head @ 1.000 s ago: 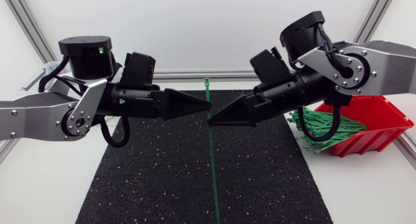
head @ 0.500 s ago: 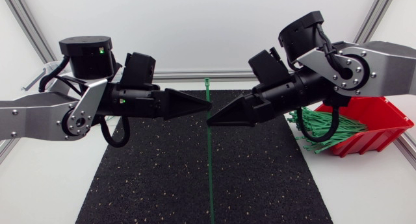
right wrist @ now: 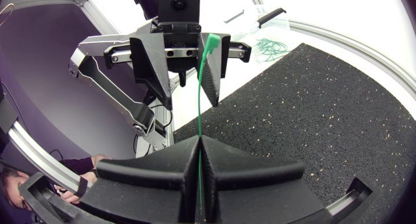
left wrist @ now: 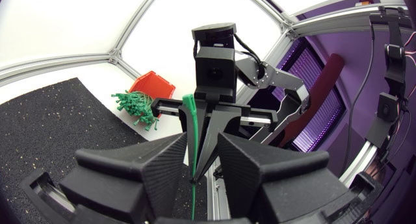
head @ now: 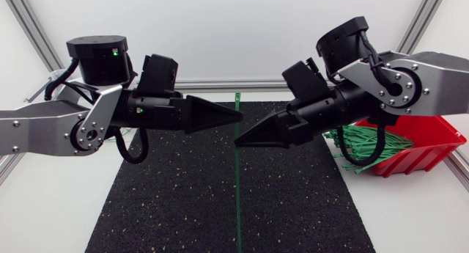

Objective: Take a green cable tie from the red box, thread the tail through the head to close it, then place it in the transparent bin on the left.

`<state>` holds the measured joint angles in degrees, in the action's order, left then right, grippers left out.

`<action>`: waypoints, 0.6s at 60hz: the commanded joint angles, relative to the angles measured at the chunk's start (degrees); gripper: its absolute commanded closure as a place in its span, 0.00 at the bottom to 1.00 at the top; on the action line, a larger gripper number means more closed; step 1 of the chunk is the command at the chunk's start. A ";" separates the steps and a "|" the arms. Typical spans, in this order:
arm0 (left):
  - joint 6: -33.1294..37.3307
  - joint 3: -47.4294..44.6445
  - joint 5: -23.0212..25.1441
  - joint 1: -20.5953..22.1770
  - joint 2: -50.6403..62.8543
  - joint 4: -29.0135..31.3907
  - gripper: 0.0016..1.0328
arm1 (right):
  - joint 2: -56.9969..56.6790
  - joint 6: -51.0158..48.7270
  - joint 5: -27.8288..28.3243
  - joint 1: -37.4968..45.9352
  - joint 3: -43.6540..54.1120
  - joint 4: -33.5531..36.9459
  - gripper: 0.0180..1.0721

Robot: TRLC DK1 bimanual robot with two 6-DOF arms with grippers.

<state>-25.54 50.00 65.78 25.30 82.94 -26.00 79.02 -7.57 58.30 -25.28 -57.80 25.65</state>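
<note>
**Tie pinched on the right, left gripper waiting around it**

Our right gripper (head: 237, 141) is clamped on the green cable tie (head: 237, 198) and holds it in the air over the black mat (head: 168, 202). Our left gripper (head: 239, 115) faces it tip to tip. Its fingers are slightly apart around the strap near the head end, and we judge it is placed to take that end for threading. The red box (head: 432, 132) sits by our right arm.

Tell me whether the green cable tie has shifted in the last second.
Yes: the lower end of the green cable tie swung slightly left over the black mat.
</note>
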 commanded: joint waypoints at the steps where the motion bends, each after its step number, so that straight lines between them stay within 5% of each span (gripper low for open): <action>1: -1.44 2.39 1.02 -0.25 -0.14 -0.37 0.49 | -0.71 -0.60 -0.30 0.40 1.37 -0.16 0.95; 28: -1.79 3.62 1.02 -1.57 0.56 -0.19 0.50 | -1.33 -0.78 0.32 1.55 1.64 -0.25 0.95; 36: -1.88 3.97 0.93 -1.57 0.65 -0.10 0.63 | -1.15 -0.86 0.58 1.46 1.90 -0.16 0.95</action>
<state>-25.96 52.18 65.95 24.05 82.94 -25.98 78.63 -7.73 58.48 -23.90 -57.39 25.50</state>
